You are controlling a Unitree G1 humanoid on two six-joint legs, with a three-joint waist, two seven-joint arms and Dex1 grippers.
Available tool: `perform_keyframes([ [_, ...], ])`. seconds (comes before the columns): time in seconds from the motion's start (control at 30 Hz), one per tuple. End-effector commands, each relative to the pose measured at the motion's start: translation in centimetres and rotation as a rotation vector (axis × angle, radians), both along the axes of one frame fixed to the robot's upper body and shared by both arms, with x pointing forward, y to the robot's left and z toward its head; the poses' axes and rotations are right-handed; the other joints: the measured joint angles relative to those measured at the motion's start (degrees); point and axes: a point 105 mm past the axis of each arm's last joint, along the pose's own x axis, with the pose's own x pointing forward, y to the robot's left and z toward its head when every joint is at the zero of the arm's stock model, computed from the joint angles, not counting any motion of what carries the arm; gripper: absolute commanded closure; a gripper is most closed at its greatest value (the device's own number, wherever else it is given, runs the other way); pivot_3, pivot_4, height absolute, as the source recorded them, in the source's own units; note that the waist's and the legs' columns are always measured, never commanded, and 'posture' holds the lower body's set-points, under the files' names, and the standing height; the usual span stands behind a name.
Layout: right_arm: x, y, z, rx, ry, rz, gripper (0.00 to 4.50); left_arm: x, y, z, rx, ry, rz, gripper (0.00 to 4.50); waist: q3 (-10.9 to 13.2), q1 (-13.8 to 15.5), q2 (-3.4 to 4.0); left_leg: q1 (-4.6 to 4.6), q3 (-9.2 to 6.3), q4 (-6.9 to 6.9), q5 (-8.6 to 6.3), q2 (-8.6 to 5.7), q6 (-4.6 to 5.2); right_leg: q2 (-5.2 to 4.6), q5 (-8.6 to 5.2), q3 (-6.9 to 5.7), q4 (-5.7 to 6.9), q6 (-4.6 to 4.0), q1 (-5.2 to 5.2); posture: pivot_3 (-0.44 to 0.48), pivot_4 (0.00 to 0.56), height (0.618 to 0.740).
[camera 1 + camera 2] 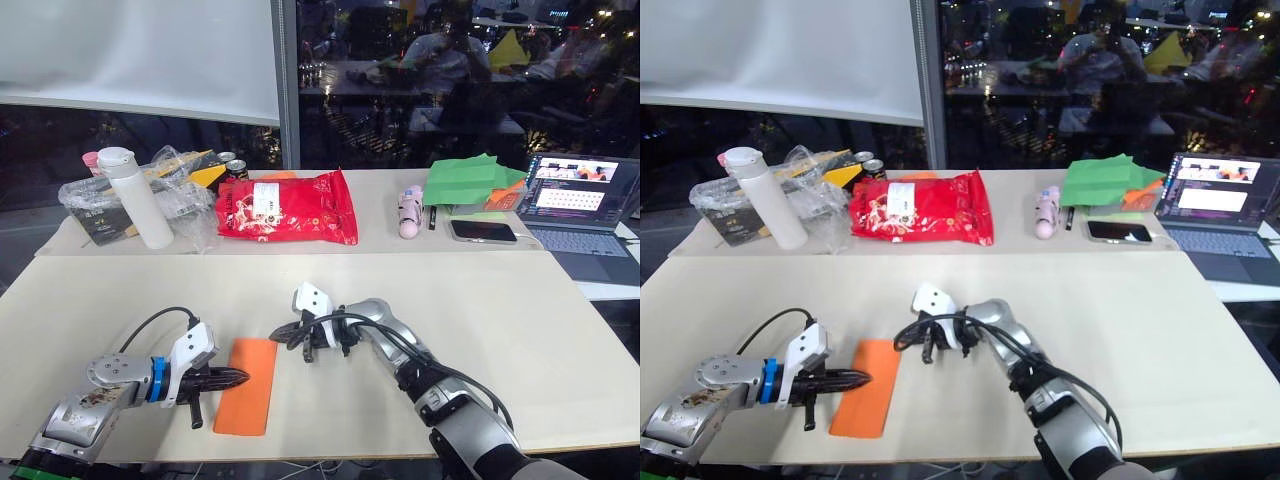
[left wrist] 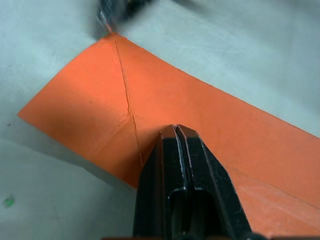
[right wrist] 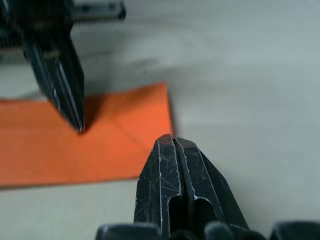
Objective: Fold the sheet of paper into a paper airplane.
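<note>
A pale desk (image 1: pixel 480 330) is seen carrying, along its far side, a laptop (image 1: pixel 580 205), a green paper stack (image 1: pixel 470 180), a red snack bag (image 1: pixel 290 210) and a white bottle (image 1: pixel 130 195). Near the front edge, the orange sheet (image 1: pixel 247 385) is laid flat, already doubled into a narrow strip with diagonal creases. Its long axis is set running away from the robot, between the two arms. The left pincer (image 1: pixel 238 378) is shown closed, its tips pressed down on the middle of the strip's width, about midway along; nothing is gripped. The right pincer (image 1: pixel 280 333) is also shown closed and empty, held at the strip's far right corner, just beside the paper. The left arm is judged the nearer, being in contact, so the strip is pinned there while the far corner lies just to the left of the right pincer, where the next fold would probably be worked.
</note>
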Motion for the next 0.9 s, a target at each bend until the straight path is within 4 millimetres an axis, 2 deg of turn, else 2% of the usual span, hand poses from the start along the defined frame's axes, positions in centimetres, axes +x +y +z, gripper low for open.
perform_keyframes([
  [0.03,-1.2,0.6,0.3,-0.002,-0.026,0.078,4.47,0.3,0.7,-0.8,0.023,0.019,0.025,4.50,0.0,0.0,0.02,0.00,0.00,0.00,0.00,0.00,0.00,0.00,0.00,0.00,0.00,0.00,0.00,0.000,0.150,0.715],
  [0.47,-4.4,-0.4,-0.6,-0.058,0.016,0.172,4.47,1.6,-0.3,-1.0,0.028,0.021,-0.055,4.50,-0.1,0.3,0.04,0.02,-0.01,0.02,0.00,-0.03,0.00,0.00,-0.02,0.00,-0.01,0.01,0.04,0.000,0.150,0.715],
  [0.63,-6.1,-0.8,-1.3,-0.089,0.060,0.192,4.47,2.6,-0.8,-0.4,-0.001,0.020,-0.070,4.50,-0.1,0.5,0.01,0.00,-0.01,0.02,0.00,-0.03,0.00,0.00,-0.05,0.00,0.00,0.06,0.03,0.000,0.150,0.715],
  [0.9,-7.7,-1.9,-1.9,-0.134,0.111,0.189,4.47,4.2,-2.3,-0.5,-0.019,0.022,-0.137,4.50,-0.1,1.4,-0.03,-0.03,-0.01,0.04,0.00,-0.05,0.00,0.00,-0.10,0.00,-0.05,0.14,0.03,0.000,0.150,0.715],
])
